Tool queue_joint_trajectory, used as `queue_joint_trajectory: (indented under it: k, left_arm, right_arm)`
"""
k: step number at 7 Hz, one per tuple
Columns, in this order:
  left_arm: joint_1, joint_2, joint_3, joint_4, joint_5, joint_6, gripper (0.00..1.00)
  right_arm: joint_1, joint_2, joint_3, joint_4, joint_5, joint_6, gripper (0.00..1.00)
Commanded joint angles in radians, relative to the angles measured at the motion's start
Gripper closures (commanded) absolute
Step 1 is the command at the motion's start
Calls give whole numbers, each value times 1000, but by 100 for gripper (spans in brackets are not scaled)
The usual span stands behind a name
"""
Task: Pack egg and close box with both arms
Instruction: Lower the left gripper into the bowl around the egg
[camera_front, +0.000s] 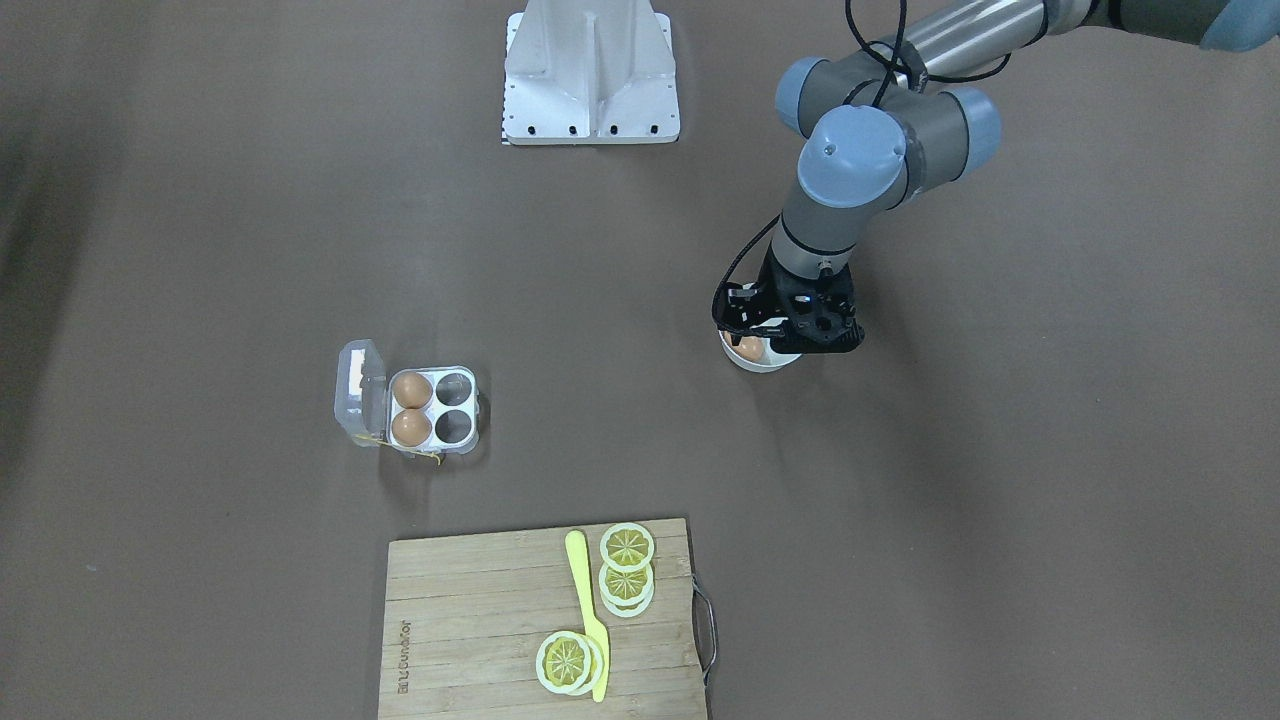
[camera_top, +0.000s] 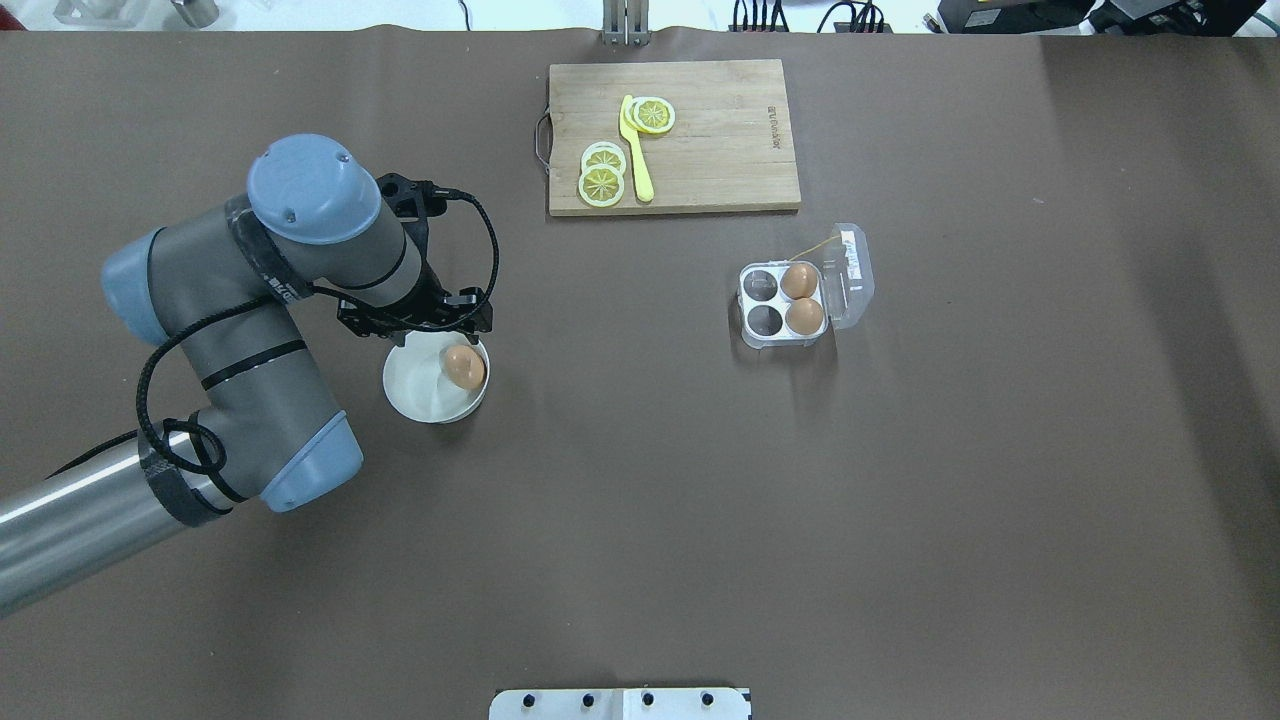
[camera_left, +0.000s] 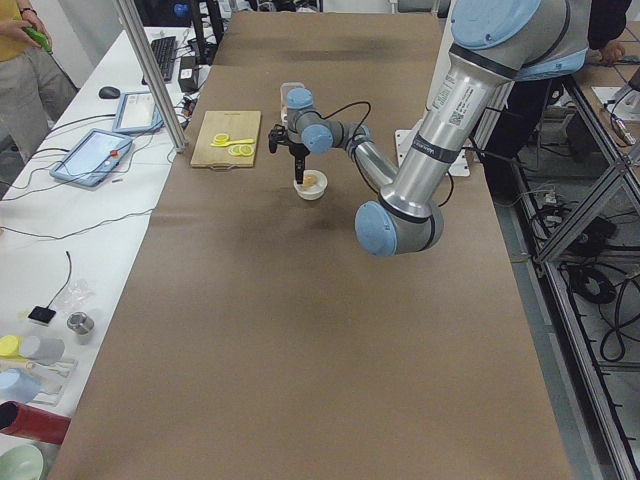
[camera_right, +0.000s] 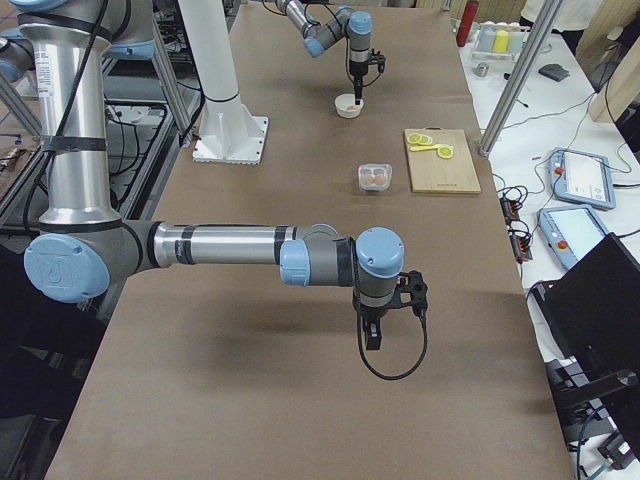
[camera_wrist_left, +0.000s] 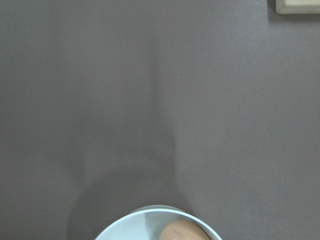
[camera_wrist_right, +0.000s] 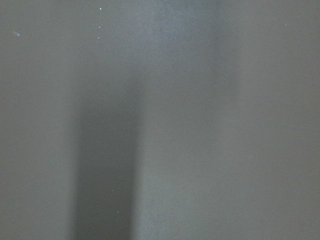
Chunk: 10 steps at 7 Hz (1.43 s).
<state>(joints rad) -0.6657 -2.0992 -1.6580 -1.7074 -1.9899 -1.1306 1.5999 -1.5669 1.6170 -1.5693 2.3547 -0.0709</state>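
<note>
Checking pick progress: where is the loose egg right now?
In the overhead view the egg lies in the white bowl, left of centre, right by the left gripper.

The left arm (camera_top: 265, 330) is built of silver-grey tubes and dark grey joints capped in light blue, the caps dotted with small screws. Black tape bands its links, and a black cable (camera_top: 496, 245) loops along it to the wrist. The right arm (camera_right: 215, 243) matches, with a pale logo on one cap. The white base plate (camera_front: 590, 100) carries a row of dark screws.
</note>
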Motion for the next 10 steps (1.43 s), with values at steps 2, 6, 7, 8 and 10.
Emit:
queue_joint_trajectory:
  k: [2, 6, 7, 8, 10]
  left_arm:
    - [3, 51, -44, -41, -4, -84, 13]
    - [8, 53, -66, -34, -44, -207, 13]
    - [14, 53, -63, -34, -44, -246, 13]
    - [21, 53, -60, -34, -41, -259, 13]
    - [52, 54, -52, -34, -32, -290, 13]
  right_arm:
    - [0, -5, 1, 0, -2, 0, 0]
    - [0, -2, 0, 0, -2, 0, 1]
    - [0, -5, 0, 0, -2, 0, 1]
    - [0, -5, 0, 0, -2, 0, 0]
    - [0, -2, 0, 0, -2, 0, 1]
